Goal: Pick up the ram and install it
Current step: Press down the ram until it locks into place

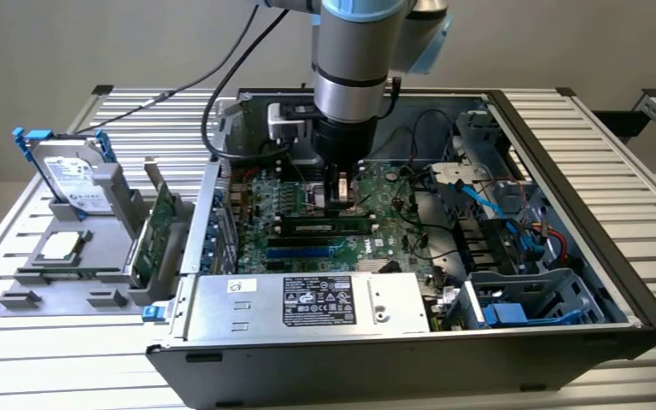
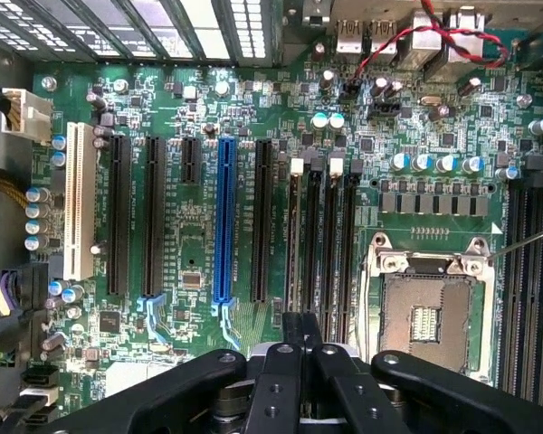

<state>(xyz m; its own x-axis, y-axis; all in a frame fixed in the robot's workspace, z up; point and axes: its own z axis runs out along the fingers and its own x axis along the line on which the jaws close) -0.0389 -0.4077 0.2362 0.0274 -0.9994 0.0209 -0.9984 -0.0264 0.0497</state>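
The claw (image 1: 341, 198) hangs low inside the open computer case (image 1: 601, 256), pressed together and holding nothing, just above the circuit board (image 2: 208, 108). The ram (image 1: 325, 227) lies seated in a slot right in front of it. Case walls, a blue cable (image 1: 490, 202) and the power box (image 1: 305, 301) crowd the sides.

We see soft, even daylight over the open computer case (image 1: 419, 256); its interior sits dimmer, while the motherboard (image 2: 208, 108) appears bright and sharp.
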